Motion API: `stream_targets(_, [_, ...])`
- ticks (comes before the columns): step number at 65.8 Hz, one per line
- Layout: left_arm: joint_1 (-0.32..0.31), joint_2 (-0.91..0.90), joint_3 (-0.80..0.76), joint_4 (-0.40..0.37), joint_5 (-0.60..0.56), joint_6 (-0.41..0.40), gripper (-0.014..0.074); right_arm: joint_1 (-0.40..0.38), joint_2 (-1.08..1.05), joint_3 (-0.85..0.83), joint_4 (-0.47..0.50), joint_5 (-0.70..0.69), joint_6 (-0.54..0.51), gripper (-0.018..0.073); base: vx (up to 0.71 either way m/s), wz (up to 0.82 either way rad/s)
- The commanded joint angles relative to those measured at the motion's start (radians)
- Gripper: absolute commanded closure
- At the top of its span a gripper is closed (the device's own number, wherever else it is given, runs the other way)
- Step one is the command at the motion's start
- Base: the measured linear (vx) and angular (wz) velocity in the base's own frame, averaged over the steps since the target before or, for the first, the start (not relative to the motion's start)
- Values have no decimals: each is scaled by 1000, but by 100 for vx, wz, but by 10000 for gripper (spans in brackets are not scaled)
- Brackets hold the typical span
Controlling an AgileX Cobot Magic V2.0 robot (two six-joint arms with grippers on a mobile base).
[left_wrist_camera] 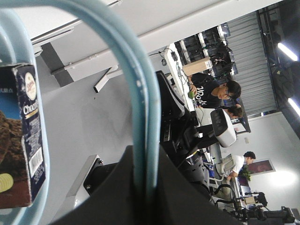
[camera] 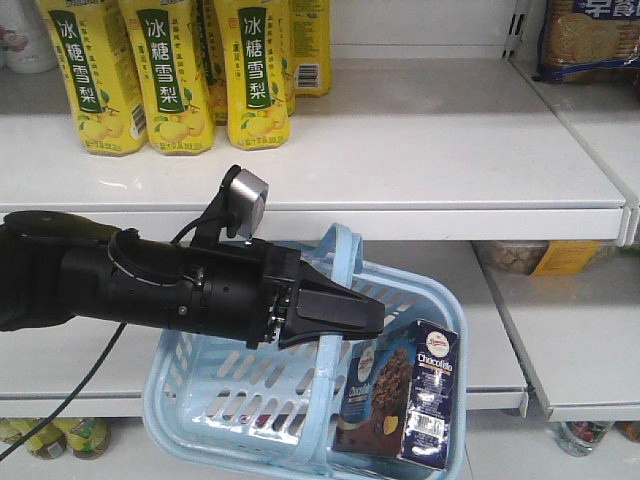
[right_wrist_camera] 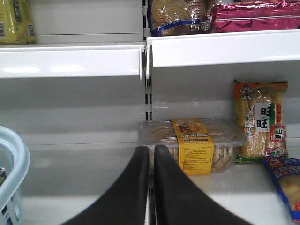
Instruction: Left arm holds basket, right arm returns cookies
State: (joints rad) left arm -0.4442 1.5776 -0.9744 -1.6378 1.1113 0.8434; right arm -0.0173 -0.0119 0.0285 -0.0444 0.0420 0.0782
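Check the L gripper (camera: pixel 340 315): it is clenched on the handle (camera: pixel 335 245) of the basket (camera: pixel 200 400). The cookie box (camera: pixel 410 395) stands inside, slightly tilted, at the basket's right end. The R gripper (right_wrist_camera: pixel 151 152) is closed w/ nothing betw. its 2 fingers and faces a shelf (right_wrist_camera: pixel 225 190) w/ a clear snack tray (right_wrist_camera: pixel 192 140).
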Motion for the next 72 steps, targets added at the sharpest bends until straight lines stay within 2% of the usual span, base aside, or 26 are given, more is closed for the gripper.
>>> stream_targets(1, [-4,-49,-32,-141,47,15,603,-4,-8,18,-6,-74,1,565,-1,3])
stream_targets(58, [-4,-49,-32,-141,47,15,603,-4,-8,18,-6,-74,1,565,0,0])
stream_targets(72, [-4,-49,-32,-141,47,15,603,-4,-8,16,5,-168,6,565,0,0])
